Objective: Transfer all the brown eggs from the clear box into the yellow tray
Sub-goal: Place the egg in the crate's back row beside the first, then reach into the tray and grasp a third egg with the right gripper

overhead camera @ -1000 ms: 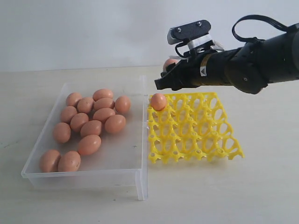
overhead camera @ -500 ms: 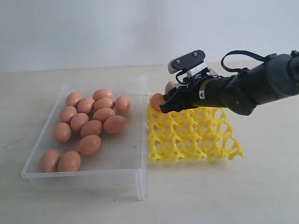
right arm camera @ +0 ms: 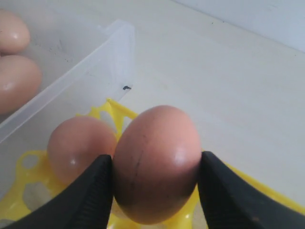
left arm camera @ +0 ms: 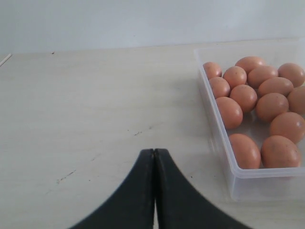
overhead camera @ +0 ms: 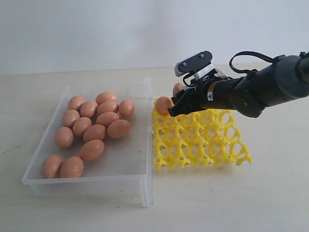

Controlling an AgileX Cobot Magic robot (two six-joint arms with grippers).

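Observation:
My right gripper (overhead camera: 177, 100) (right arm camera: 156, 167) is shut on a brown egg (right arm camera: 157, 162) (overhead camera: 178, 88), holding it low over the back left corner of the yellow tray (overhead camera: 207, 140) (right arm camera: 114, 112). One brown egg (overhead camera: 163, 105) (right arm camera: 80, 145) sits in the tray's corner cup right beside the held one. Several brown eggs (overhead camera: 94, 131) (left arm camera: 259, 107) lie in the clear box (overhead camera: 145, 191) (left arm camera: 221, 143) left of the tray. My left gripper (left arm camera: 154, 152) is shut with nothing in it, over bare table away from the box, and does not show in the exterior view.
The tabletop (overhead camera: 241, 198) is pale wood with a plain white wall behind. The box wall (right arm camera: 71, 86) stands close beside the tray corner. Bare table lies in front of and to the right of the tray.
My right arm came down and forward with the egg, from well above the tray to just over its back left corner. Over the last half second it barely moved. The eggs in the box stayed put.

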